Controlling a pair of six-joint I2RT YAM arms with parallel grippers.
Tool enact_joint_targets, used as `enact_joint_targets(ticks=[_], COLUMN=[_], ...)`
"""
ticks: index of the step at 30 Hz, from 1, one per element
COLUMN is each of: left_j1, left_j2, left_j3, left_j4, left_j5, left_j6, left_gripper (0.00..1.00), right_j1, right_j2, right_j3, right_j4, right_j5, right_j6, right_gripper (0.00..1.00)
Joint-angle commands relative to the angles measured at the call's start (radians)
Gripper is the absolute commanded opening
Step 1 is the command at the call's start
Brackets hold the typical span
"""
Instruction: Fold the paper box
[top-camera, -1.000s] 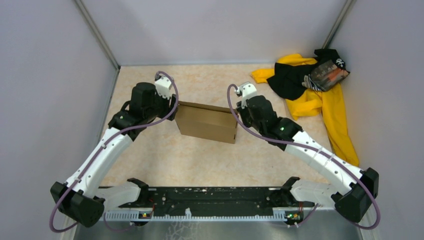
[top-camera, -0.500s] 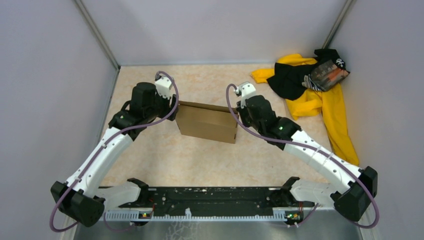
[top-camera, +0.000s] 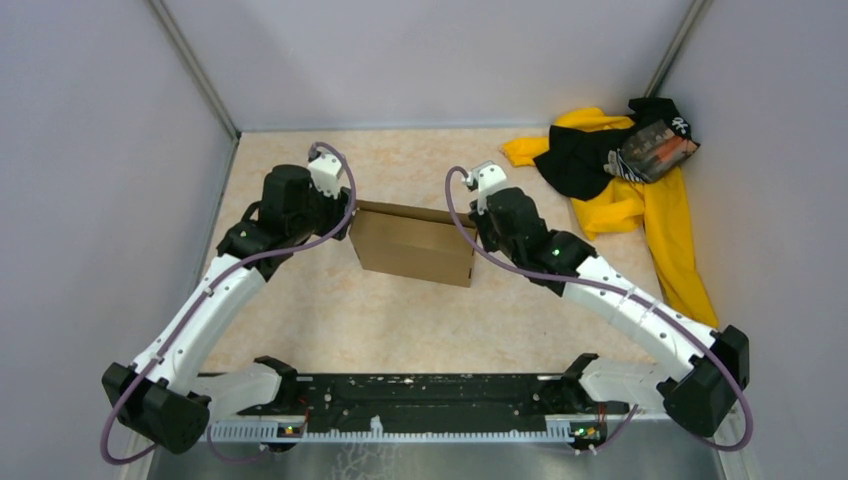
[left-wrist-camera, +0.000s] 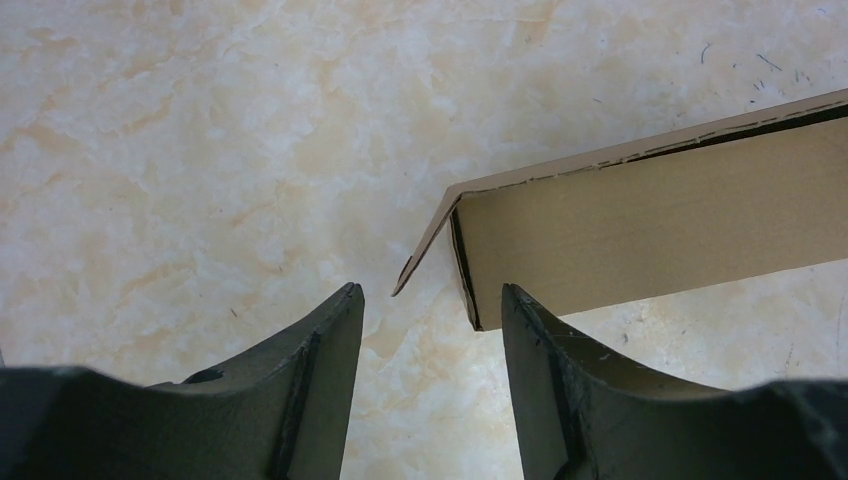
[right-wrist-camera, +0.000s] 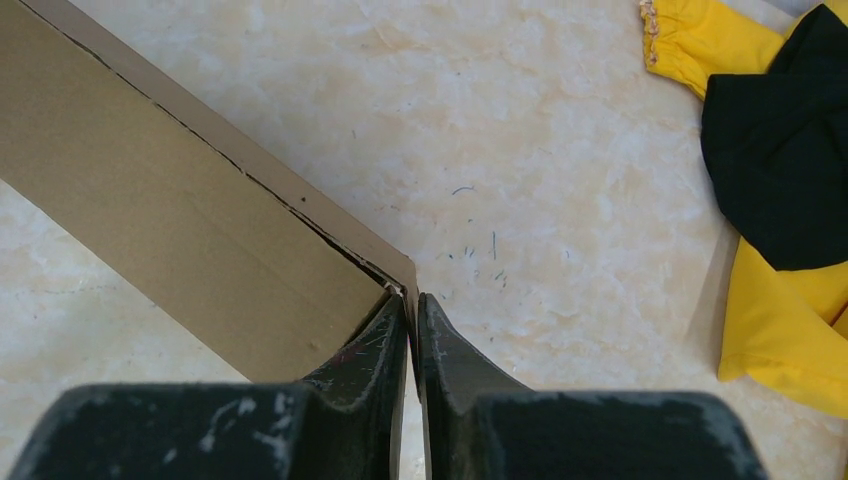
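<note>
Top view: we find the paper box (top-camera: 413, 245) at centre frame on the marbled table (top-camera: 400, 320), standing as a shallow brown cardboard body between the two arms, its long side running left to right

Left wrist view: left gripper (left-wrist-camera: 430, 295) has its fingers apart, with bare table showing between them. The box (left-wrist-camera: 650, 230) fills the right half of the frame. Its near corner and a loose thin flap sit just beyond the fingertips, and we see no contact

Right wrist view: right gripper (right-wrist-camera: 412, 300) has its fingers pressed together on the thin cardboard edge at the box (right-wrist-camera: 180, 230) corner, mid-frame

Yellow-and-black clothing pile (top-camera: 620, 190) lies at upper right of the top view, well apart from the box
</note>
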Motion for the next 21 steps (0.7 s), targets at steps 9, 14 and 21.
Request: enact_joint_targets(ticks=[9,14,21], left_j1=[0.009,0.012,0.015], left_j2=[-0.015,-0.023,-0.02], left_j3=[-0.01,-0.014,-0.014], left_j4=[0.028,0.028,0.028], left_j5=[-0.009,-0.016,-0.02], left_j6=[-0.01,-0.011,-0.014], left_gripper=[0.59,0.6,0.6], right_j1=[-0.004,-0.012,-0.025], right_j2=[0.074,0.108,0.143], right_j3=[0.106,0.136,0.161], right_j4=[0.089,0.107,0.129], right_j5=[0.003,-0.016,-0.031], right_j6=[-0.066,-0.076,-0.089], right_gripper=[0.07,0.05,0.04])
